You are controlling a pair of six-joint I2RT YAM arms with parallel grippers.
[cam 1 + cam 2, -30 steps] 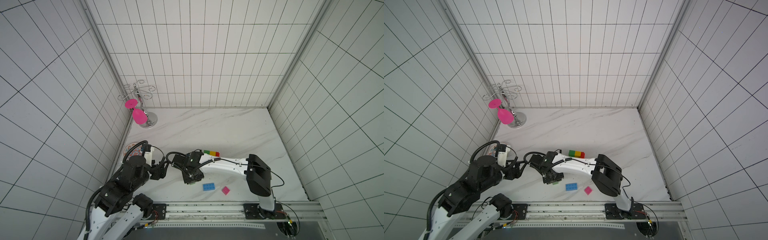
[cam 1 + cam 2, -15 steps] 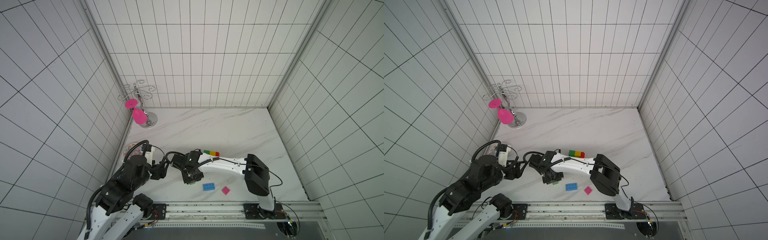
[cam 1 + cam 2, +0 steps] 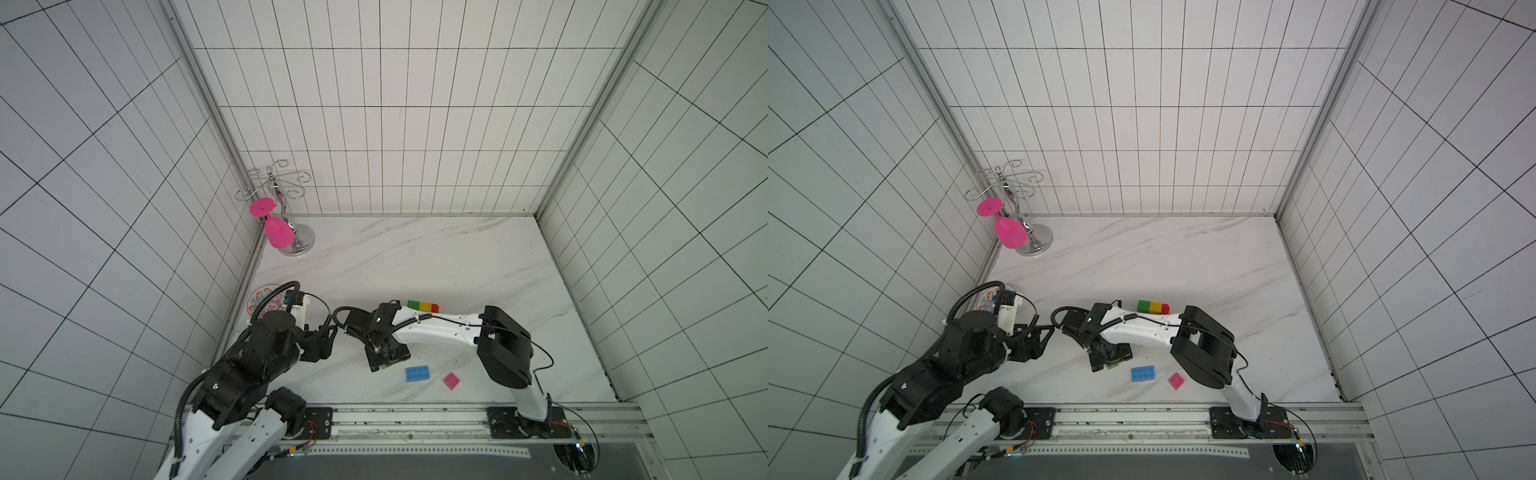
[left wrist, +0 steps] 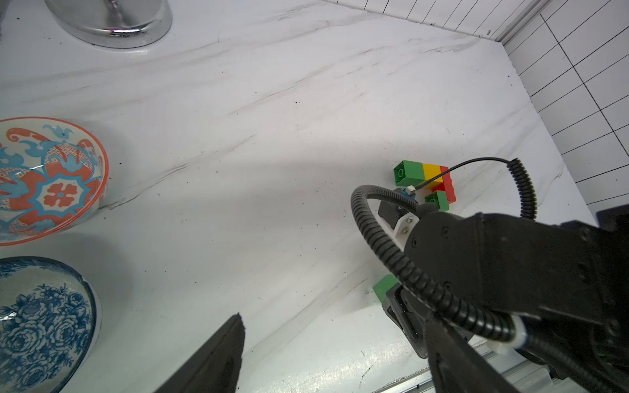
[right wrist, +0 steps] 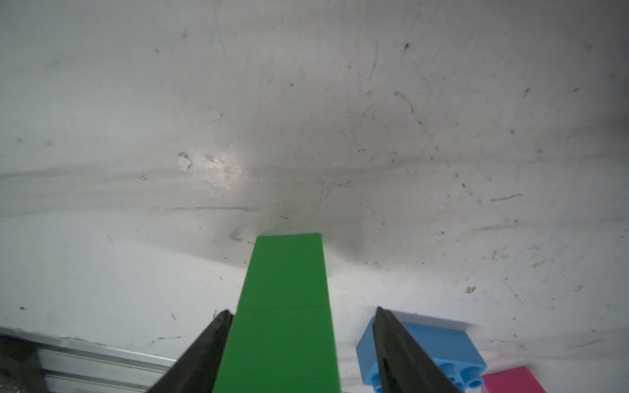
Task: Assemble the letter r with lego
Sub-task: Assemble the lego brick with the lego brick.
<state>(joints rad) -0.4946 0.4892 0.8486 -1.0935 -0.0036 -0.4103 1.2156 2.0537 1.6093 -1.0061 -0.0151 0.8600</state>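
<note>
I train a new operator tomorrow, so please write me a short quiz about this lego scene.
1. True or false: the blue brick lies between the pink brick and the right pincer.
2. Which colour is the stack inside the open right pincer? A red, B green, C yellow.
3. How many bowls does the left wrist view show?
Key: 1 true; 2 B; 3 two, the red-patterned bowl and the blue floral bowl.

Green stack [image 5: 286, 306]; blue brick [image 3: 417, 374]; pink brick [image 3: 451, 381]; row [image 3: 423, 306] green/yellow/red. Bowl [image 4: 51, 180]: orange-blue ornament. Glass [image 3: 277, 232] pink. Table [image 3: 415, 257]: white w/ grey veins.
</note>
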